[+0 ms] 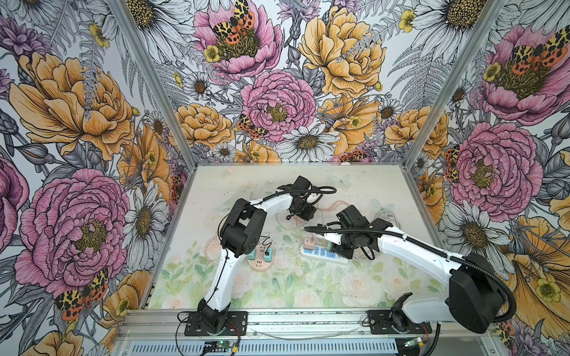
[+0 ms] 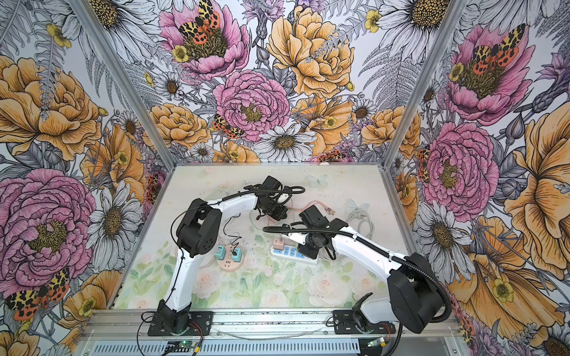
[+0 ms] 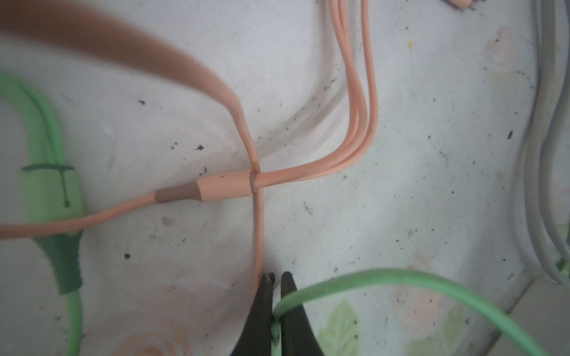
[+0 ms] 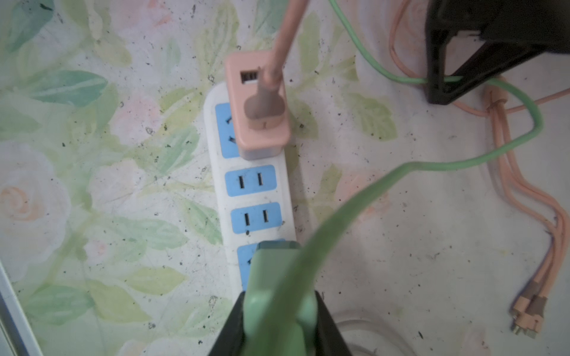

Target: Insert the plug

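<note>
The right claw (image 4: 277, 308) clamps the green plug (image 4: 271, 268) over the strip (image 4: 253, 198). The left claw (image 3: 277, 277) is pinched on the green cable (image 3: 401, 274), beyond the strip.

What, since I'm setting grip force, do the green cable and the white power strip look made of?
The green cable: probably soft rubbery plastic sheathing, matte; it bends in smooth loops and sits pinched in the left tool. The power strip: likely hard moulded plastic, white, smooth, with blue socket faces and rigid rounded edges.
</note>
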Robot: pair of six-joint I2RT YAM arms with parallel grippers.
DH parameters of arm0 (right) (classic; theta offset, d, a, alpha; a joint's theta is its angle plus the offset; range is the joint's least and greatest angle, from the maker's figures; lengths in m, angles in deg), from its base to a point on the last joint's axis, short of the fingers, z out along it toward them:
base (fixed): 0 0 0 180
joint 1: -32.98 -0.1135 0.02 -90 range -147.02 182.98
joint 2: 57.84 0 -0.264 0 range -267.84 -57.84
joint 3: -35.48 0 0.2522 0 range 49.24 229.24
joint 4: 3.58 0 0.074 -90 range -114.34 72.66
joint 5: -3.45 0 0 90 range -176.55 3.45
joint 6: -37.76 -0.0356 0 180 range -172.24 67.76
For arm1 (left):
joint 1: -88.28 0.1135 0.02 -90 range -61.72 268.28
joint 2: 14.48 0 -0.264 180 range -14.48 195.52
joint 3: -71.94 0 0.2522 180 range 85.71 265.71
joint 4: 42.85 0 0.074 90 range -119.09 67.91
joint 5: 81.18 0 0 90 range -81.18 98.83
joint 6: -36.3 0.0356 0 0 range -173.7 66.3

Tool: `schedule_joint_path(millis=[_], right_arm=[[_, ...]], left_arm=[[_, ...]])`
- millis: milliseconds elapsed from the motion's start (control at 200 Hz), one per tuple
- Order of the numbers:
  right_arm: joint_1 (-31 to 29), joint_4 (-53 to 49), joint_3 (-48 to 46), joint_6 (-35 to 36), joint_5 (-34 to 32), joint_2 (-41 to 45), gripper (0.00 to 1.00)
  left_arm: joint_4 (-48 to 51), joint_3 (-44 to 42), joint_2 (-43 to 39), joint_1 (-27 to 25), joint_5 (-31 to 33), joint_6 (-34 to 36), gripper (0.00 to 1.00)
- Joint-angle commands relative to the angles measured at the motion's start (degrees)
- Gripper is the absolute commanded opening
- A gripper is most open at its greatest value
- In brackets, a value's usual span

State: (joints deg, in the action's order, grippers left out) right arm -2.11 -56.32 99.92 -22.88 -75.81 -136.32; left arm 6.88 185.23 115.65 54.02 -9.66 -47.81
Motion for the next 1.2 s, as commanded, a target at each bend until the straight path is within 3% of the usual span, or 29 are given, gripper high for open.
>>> schedule_joint_path(millis=[0,861,1196], right_arm=[[-0.38,-0.66,-0.05,-0.67,2.61,-0.74,0.00],[-0.33,-3.69,1.26,4.01,-6.29,-4.14,0.00],[-0.23,-3.91,1.27,4.49,-4.95,-5.15,0.00]], left_arm=[[-2.37,-1.38,-1.70,0.16,-3.43,-0.42,0.11],[-3.09,-3.02,-3.09,-0.06,-8.11,0.17,0.14],[-3.09,-2.97,-3.38,-0.02,-9.59,-0.08,0.17]])
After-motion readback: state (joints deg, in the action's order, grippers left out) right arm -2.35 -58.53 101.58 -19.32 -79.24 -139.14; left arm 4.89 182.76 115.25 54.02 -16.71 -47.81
